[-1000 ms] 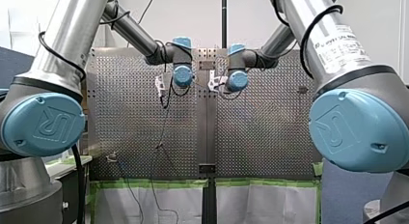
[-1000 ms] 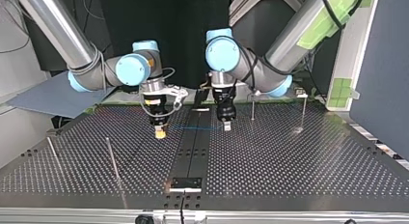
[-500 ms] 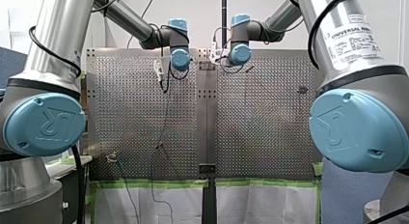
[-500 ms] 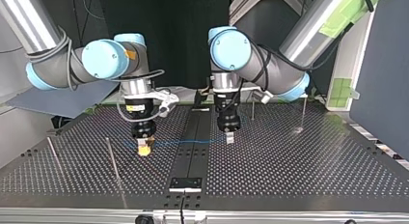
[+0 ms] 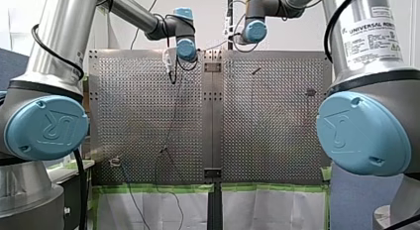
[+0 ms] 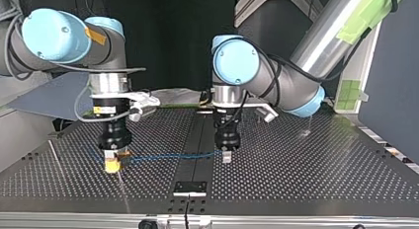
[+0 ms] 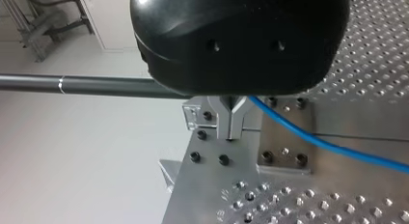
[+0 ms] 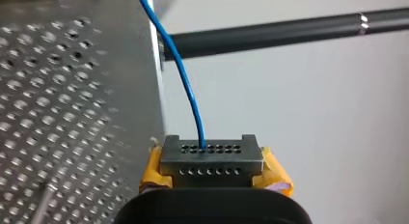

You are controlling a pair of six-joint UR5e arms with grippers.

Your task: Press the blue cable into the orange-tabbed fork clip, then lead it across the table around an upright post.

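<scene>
A thin blue cable (image 6: 173, 156) is stretched low over the perforated table between my two grippers. My right gripper (image 6: 113, 165), with yellow pads, stands at the top view's left and is shut on one end. In the right wrist view the blue cable (image 8: 181, 74) comes out of the middle of my right gripper (image 8: 212, 149) and runs ahead over the plate. My left gripper (image 6: 227, 157) is near the table's centre strip. In the left wrist view my left gripper (image 7: 233, 134) has its metal fingers shut on the blue cable (image 7: 328, 144). I cannot make out the orange-tabbed clip.
A thin upright post (image 6: 122, 187) rises right beside my right gripper, another post (image 6: 54, 155) further left, and one post (image 6: 310, 123) at the far right. A black plate (image 6: 190, 187) sits on the centre strip near the table's front edge. A dark pole (image 8: 289, 33) crosses beyond the table.
Both arms have moved towards the top view's near edge. My right gripper has also gone left, up to a post, and the cable span between the grippers has grown longer.
</scene>
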